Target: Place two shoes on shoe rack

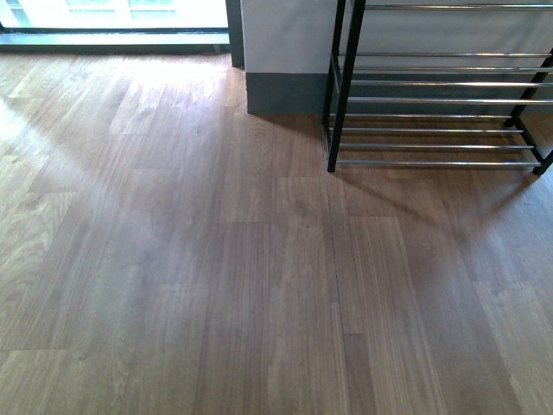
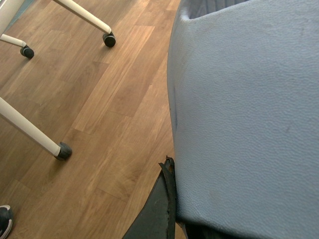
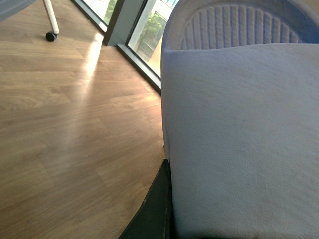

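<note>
The shoe rack, black uprights with chrome rods, stands at the far right of the front view with nothing on its visible shelves. Neither arm shows in that view. In the left wrist view a pale blue slide sandal fills most of the picture, with one dark finger of my left gripper pressed against its edge. In the right wrist view another pale blue slide sandal, ribbed footbed showing, is held the same way by a dark finger of my right gripper. The grey sneakers are out of view.
Wooden floor spreads in front of the rack. A grey-based pillar stands left of the rack. White legs on castors show in the left wrist view, one castor and a window in the right wrist view. A dark shoe tip sits at a corner.
</note>
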`<state>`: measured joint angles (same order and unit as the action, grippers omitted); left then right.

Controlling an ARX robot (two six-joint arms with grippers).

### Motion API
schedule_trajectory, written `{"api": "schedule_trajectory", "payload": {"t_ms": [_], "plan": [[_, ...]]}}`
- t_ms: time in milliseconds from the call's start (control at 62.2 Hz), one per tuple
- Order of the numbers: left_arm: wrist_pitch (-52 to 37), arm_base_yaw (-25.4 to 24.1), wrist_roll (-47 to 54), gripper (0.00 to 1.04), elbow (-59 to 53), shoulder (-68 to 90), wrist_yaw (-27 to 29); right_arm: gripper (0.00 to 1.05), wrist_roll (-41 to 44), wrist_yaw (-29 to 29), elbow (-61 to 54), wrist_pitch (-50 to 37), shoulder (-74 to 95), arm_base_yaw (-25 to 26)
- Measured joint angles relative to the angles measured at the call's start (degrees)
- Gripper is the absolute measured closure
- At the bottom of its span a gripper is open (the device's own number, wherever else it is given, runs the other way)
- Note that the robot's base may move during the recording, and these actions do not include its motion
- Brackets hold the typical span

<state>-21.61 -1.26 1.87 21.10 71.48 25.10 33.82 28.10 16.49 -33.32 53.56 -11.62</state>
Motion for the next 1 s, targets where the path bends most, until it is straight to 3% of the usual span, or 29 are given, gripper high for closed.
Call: {"api": "schedule_trajectory", "payload": {"t_ms": [997], "plan": [[0.00,0.31,0.00,1.03,0.00,-0.04,-0.42,1.03,-0.04,-0.42,0.00,0.00,-0.04,0.24]]}}
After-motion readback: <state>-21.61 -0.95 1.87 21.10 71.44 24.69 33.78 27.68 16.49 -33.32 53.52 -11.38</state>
